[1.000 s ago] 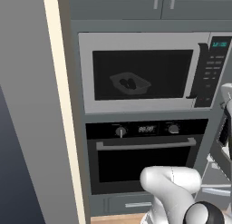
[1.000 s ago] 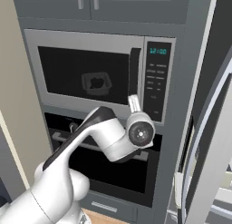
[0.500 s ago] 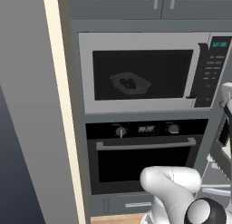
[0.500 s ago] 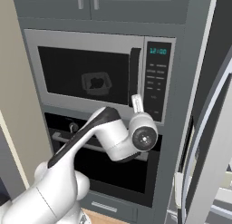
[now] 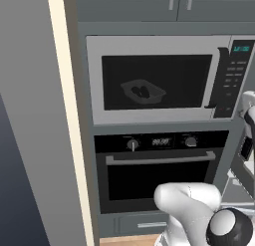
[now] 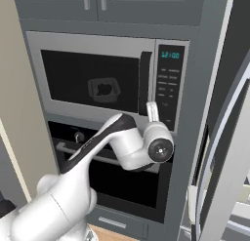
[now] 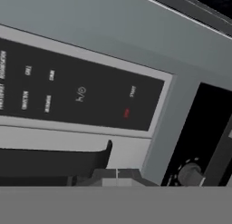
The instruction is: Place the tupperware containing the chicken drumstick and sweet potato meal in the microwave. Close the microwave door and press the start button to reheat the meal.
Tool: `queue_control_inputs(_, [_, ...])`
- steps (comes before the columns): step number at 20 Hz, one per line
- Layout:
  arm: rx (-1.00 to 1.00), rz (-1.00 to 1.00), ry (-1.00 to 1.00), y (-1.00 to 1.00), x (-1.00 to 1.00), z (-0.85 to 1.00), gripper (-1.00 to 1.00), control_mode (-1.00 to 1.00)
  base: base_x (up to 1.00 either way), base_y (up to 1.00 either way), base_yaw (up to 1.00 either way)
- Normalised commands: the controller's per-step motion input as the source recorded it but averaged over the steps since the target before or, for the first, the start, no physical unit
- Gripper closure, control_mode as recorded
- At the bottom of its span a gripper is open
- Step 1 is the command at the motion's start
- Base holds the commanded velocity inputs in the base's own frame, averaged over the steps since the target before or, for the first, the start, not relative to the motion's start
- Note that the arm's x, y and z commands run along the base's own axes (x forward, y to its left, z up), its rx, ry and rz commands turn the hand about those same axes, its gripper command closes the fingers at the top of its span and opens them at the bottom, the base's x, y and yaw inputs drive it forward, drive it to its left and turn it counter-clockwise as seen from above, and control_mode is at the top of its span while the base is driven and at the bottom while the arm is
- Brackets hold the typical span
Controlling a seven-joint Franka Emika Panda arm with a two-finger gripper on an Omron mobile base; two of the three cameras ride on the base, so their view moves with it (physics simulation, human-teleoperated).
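Microwave door shut flush, no way inside. My pincer sits right at the black control panel; door handle just beside it (tight). Fridge door crowds my right.

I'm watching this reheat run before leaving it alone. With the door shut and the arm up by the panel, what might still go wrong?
1. The shut claw faces the control panel, where several small keys sit close together, so it could press the wrong one.
2. It lies near the black door handle and might bump it, perhaps reopening the microwave door.
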Motion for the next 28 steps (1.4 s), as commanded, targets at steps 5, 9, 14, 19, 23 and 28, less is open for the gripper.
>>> queue_control_inputs(5, [0.03,0.0,0.0,-0.12,0.23,-0.17,1.0,-1.0,0.0,0.0,0.0])
queue_control_inputs(9, [0.02,-0.01,0.0,-0.15,0.22,-0.12,1.0,-1.0,0.0,0.0,0.0])
queue_control_inputs(14, [0.02,-0.01,0.0,-0.11,0.24,-0.1,1.0,-1.0,0.0,0.0,0.0])
queue_control_inputs(19, [0.03,0.0,0.0,-0.15,0.27,-0.08,1.0,-1.0,0.0,0.0,0.0])
queue_control_inputs(23, [0.04,0.0,0.0,-0.17,0.25,-0.09,1.0,-1.0,0.0,0.0,0.0])
queue_control_inputs(28, [0.02,0.0,0.0,-0.1,0.24,-0.16,1.0,-1.0,0.0,0.0,0.0])
